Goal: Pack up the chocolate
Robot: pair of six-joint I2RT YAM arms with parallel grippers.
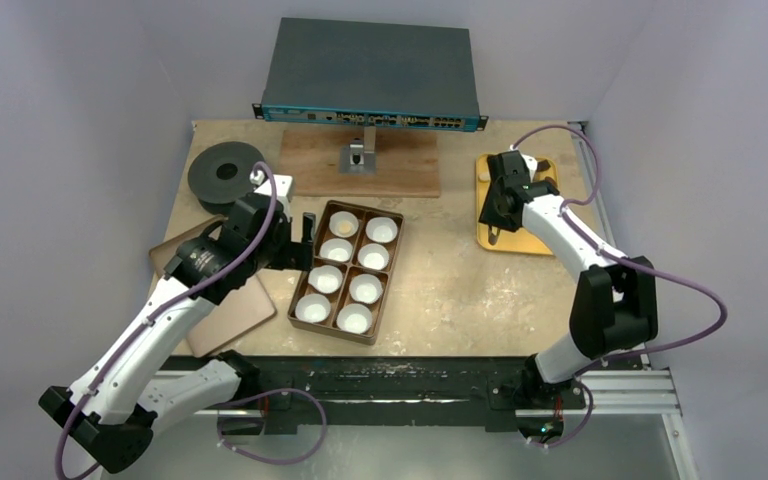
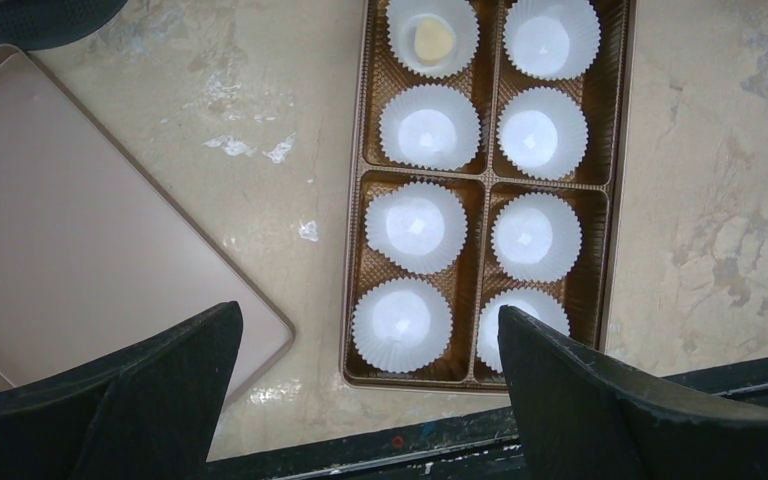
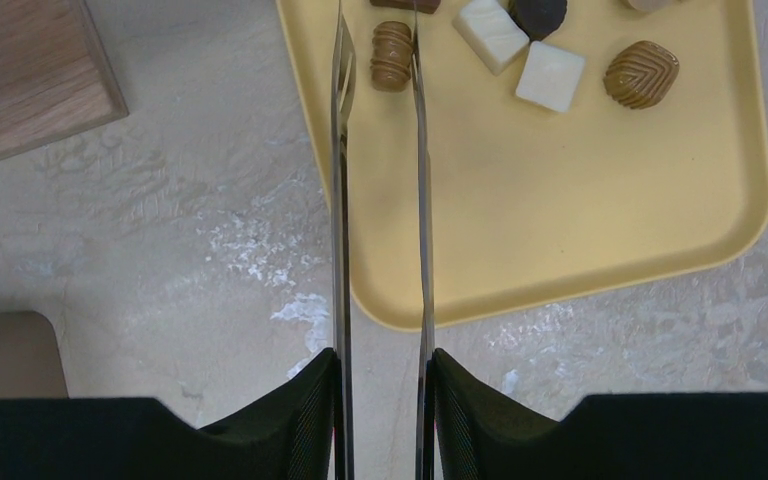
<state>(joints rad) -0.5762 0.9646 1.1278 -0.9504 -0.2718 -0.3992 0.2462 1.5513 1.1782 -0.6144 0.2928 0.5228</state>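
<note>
Right wrist: tan chocolate (image 3: 392, 56) between tool (image 3: 377, 25) blades.

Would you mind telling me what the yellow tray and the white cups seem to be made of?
The yellow tray looks like smooth matte plastic, judging by its moulded rounded rim. The white cups look like thin paper, given their fine fluted walls.

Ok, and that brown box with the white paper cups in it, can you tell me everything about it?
The brown box is a shallow rectangular tray that looks like thin shiny plastic, split into four compartments, two columns of two. Each holds two white fluted paper cups. Seven cups are empty; the far left corner cup has one cream-white chocolate. The box lies flat and open-topped on the pale table, with nothing else touching it.
</note>
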